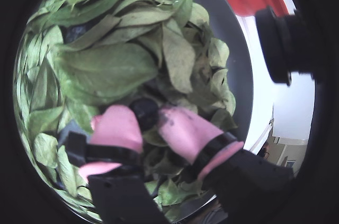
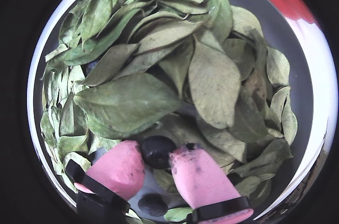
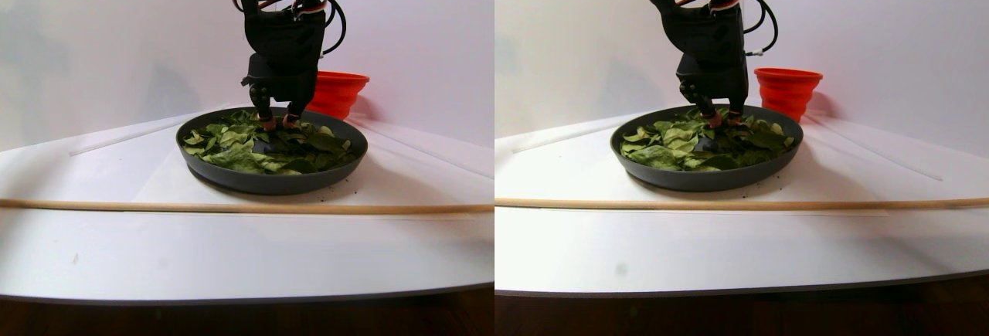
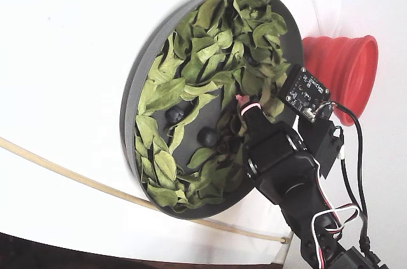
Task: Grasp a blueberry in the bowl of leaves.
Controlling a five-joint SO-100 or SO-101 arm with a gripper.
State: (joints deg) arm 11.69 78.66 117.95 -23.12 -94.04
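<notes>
The dark-grey bowl [image 2: 275, 20] is full of green leaves [image 2: 127, 102]. My gripper [image 2: 158, 153], with pink fingertips, reaches down into the leaves. A dark blueberry [image 2: 157, 149] sits between its tips, and both pads touch its sides. The other wrist view shows the same: gripper [image 1: 145, 114], blueberry [image 1: 143, 108], leaves [image 1: 106, 70], bowl [image 1: 235, 44]. A second blueberry [image 2: 152, 204] lies on bare bowl floor below the fingers. In the fixed view the gripper [image 4: 245, 105] is over the bowl's [image 4: 137, 91] right side, with two loose blueberries [image 4: 207, 136] to its left. The held berry is hidden there.
A red ribbed cup [image 4: 343, 72] stands just beyond the bowl, also in the stereo pair view [image 3: 336, 93]. A thin wooden stick [image 3: 232, 207] lies across the white table in front of the bowl [image 3: 263, 181]. The arm [image 3: 282, 35] rises straight above the bowl.
</notes>
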